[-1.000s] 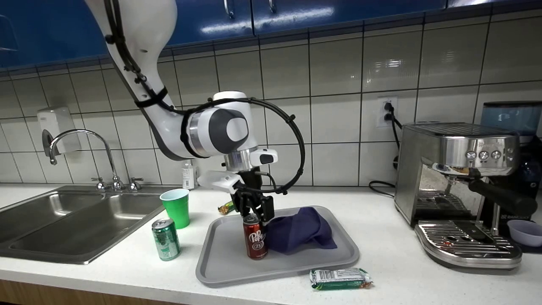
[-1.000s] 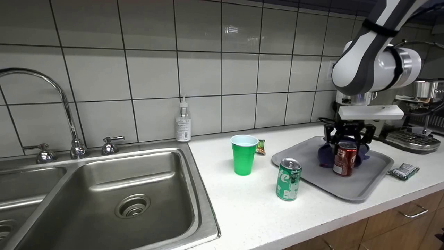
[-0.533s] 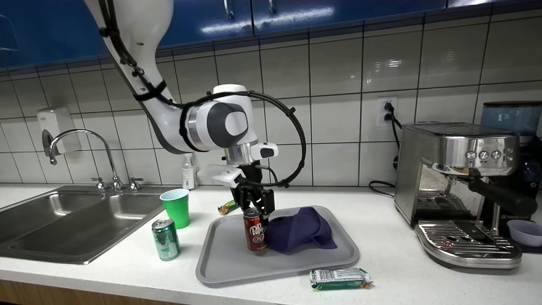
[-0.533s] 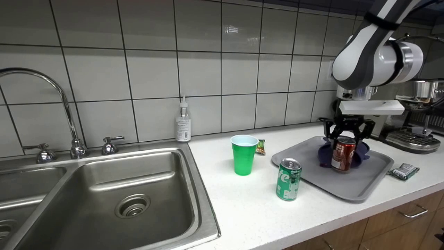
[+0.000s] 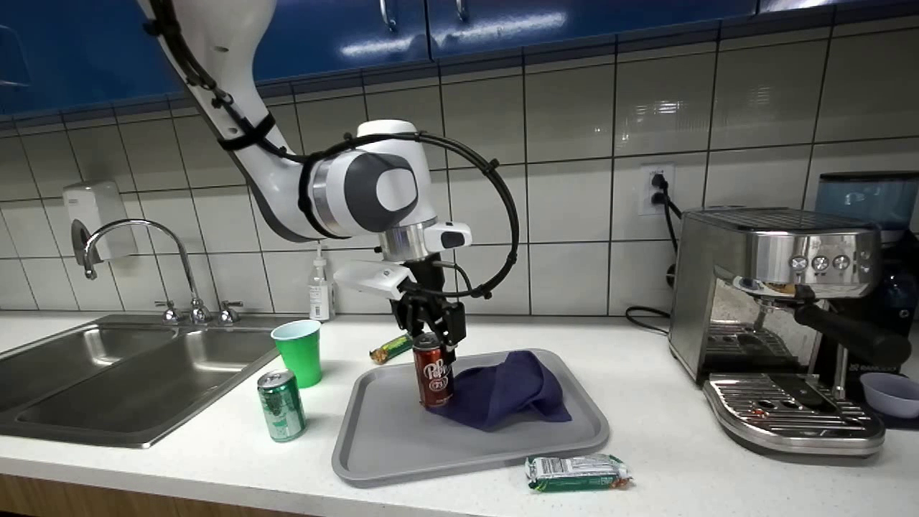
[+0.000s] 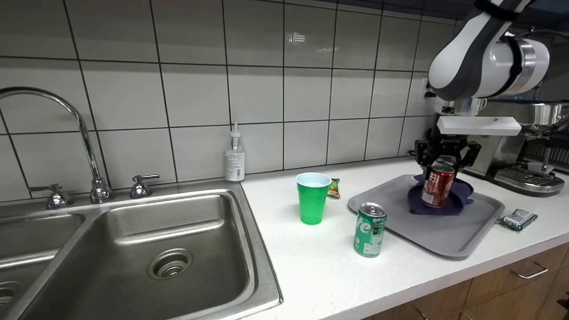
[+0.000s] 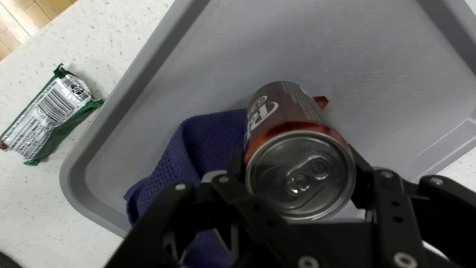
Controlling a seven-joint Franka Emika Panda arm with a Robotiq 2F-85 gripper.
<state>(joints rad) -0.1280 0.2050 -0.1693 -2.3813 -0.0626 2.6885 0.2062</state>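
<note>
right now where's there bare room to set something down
White counter is bare between the gray tray and espresso machine; so is the tray's end nearest the green soda can. Crowded: around the purple cloth, where the gripper holds the Dr Pepper can.

I have the Dr Pepper can (image 5: 435,377) clamped in my end effector (image 7: 298,171). It is dark red with white lettering and a silver lid (image 7: 279,186), its pull tab (image 7: 308,174) lying flat. I see it nearly upright, lid up, over the gray tray (image 5: 459,456), overlapping the crumpled purple cloth (image 5: 513,388) in both exterior views.
</note>
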